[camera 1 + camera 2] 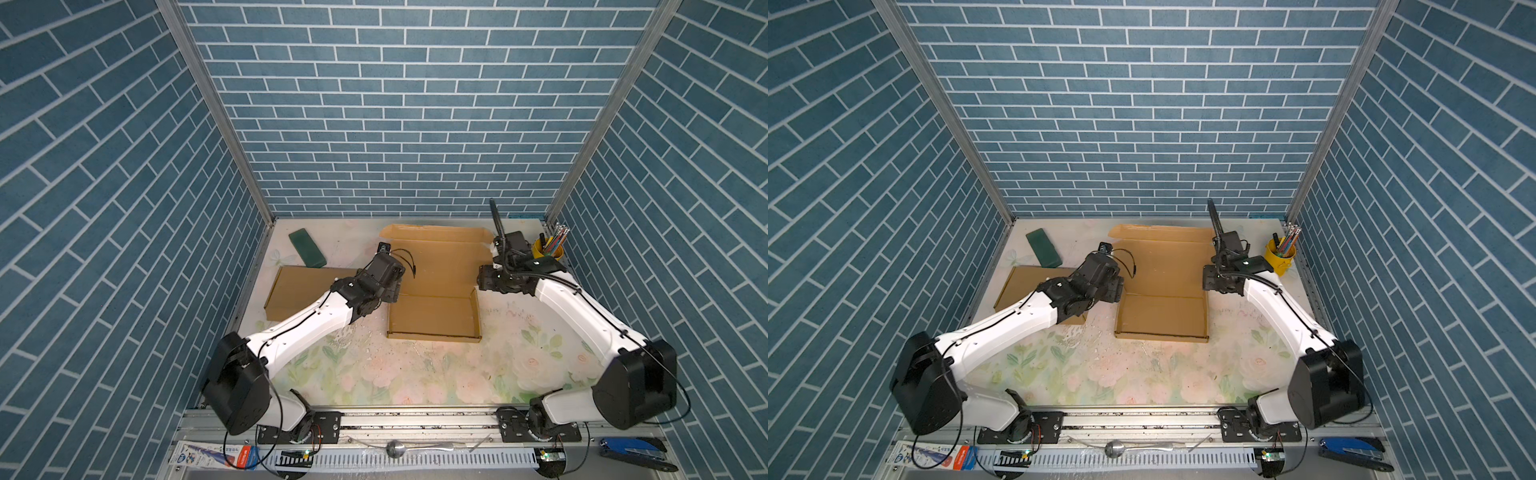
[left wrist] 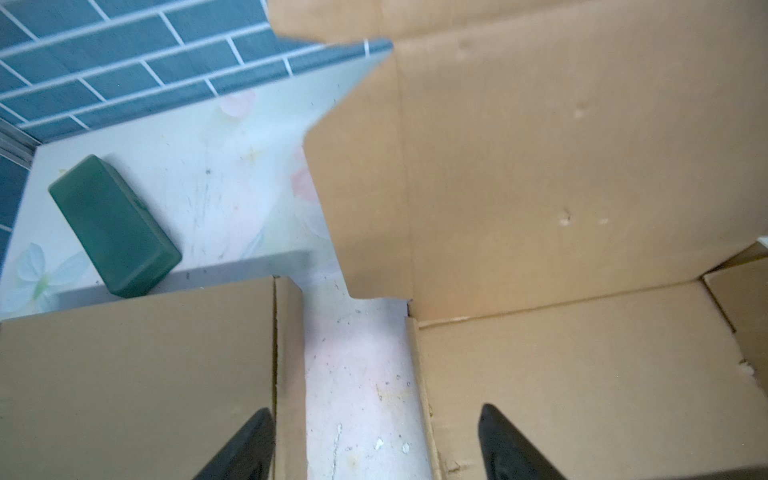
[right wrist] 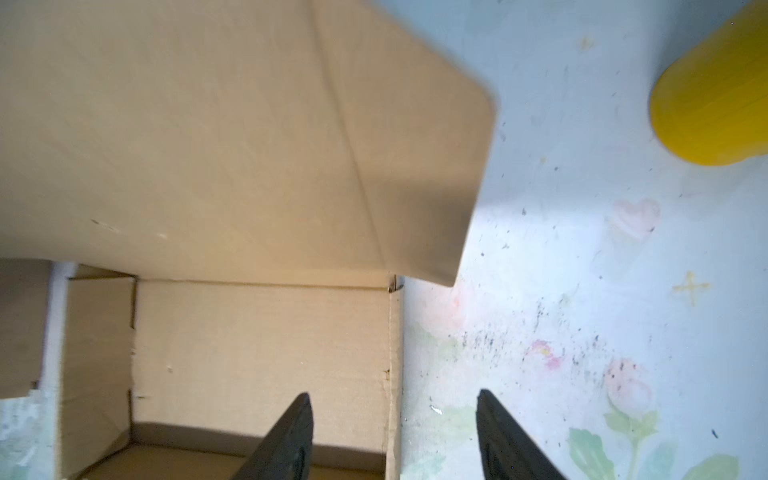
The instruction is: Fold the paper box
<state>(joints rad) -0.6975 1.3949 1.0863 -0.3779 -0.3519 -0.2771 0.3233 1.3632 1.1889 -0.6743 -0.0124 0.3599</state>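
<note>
Both top views: the box (image 1: 434,320) lies between the left claw (image 1: 394,291) and the right claw (image 1: 481,283), equally near. Left wrist view: claw gaping, empty, box wall (image 2: 419,395) between its jaws. Right wrist view: likewise gaping, straddling the opposite wall (image 3: 395,353).

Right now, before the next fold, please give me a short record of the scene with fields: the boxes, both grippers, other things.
open box: middle of table; side walls up; lid open toward the back
folded box: left of open box, not touching it
left gripper: open, holds nothing, spans the gap between the boxes
right gripper: open, jaws astride the open box's right wall, not clamped
green block: back left
yellow cup: back right, holds pencils
</note>
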